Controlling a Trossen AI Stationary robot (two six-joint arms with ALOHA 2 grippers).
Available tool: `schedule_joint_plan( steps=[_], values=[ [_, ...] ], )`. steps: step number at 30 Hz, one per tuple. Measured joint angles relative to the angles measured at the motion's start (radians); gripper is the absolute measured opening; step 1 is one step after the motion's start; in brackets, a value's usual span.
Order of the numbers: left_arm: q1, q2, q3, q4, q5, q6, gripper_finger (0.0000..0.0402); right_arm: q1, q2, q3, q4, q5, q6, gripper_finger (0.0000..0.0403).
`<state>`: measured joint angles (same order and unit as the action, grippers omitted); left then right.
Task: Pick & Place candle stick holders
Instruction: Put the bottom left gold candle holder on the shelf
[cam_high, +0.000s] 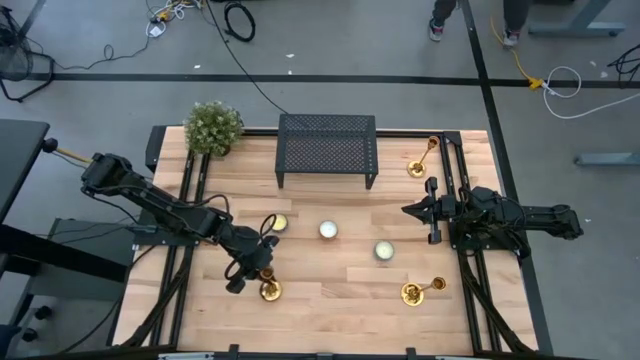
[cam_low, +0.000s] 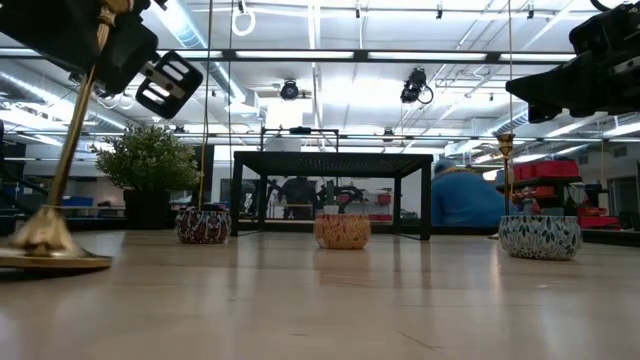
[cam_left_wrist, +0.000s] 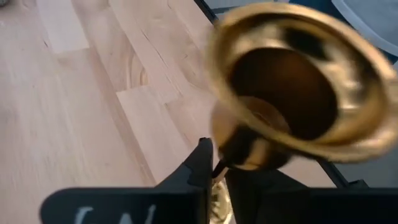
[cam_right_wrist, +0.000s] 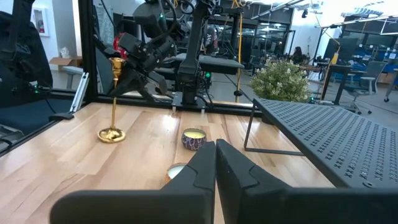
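My left gripper (cam_high: 258, 268) is shut on the top of a gold candle stick holder (cam_low: 62, 170) at the table's near left. The holder's round flared base (cam_high: 270, 291) is on the wood. It also shows in the right wrist view (cam_right_wrist: 114, 102). A second holder (cam_high: 421, 160) stands at the far right and shows upright in the low view (cam_low: 507, 185). A third (cam_high: 420, 290) is at the near right, its stem pointing toward the right edge. My right gripper (cam_high: 412, 210) is shut and empty at the right, above the table. My left gripper pinches the holder's top end, at the cup (cam_right_wrist: 116, 62), between its two fingers (cam_left_wrist: 205, 162). The fingers come from above, slanting in from the table's left. The holder hangs below them with its base (cam_low: 45, 250) on the table and its stem leaning a little in the low view.
Three small candle jars (cam_high: 279, 223), (cam_high: 328, 230), (cam_high: 384, 250) stand in a row at mid-table. A black mesh shelf (cam_high: 327, 148) and a potted plant (cam_high: 213, 127) stand at the far side. A person (cam_low: 465, 200) shows beyond the table.
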<state>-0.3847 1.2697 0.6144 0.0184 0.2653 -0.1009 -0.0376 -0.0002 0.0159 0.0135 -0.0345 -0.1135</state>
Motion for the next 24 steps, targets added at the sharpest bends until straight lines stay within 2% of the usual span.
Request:
schedule_joint_plan(
  steps=[5,12,24],
  values=[
    [0.000,0.000,0.000,0.026,0.000,-0.001,0.0021,0.000,0.000,0.000,0.000,0.000,0.000,0.0013],
    [0.011,0.000,0.047,0.039,0.001,-0.027,0.0022,0.000,0.000,0.000,0.000,0.000,0.000,0.0013],
    [0.131,0.000,0.193,0.034,-0.037,-0.027,0.0022,0.000,0.000,0.000,0.000,0.000,0.000,0.0013]
  ],
)
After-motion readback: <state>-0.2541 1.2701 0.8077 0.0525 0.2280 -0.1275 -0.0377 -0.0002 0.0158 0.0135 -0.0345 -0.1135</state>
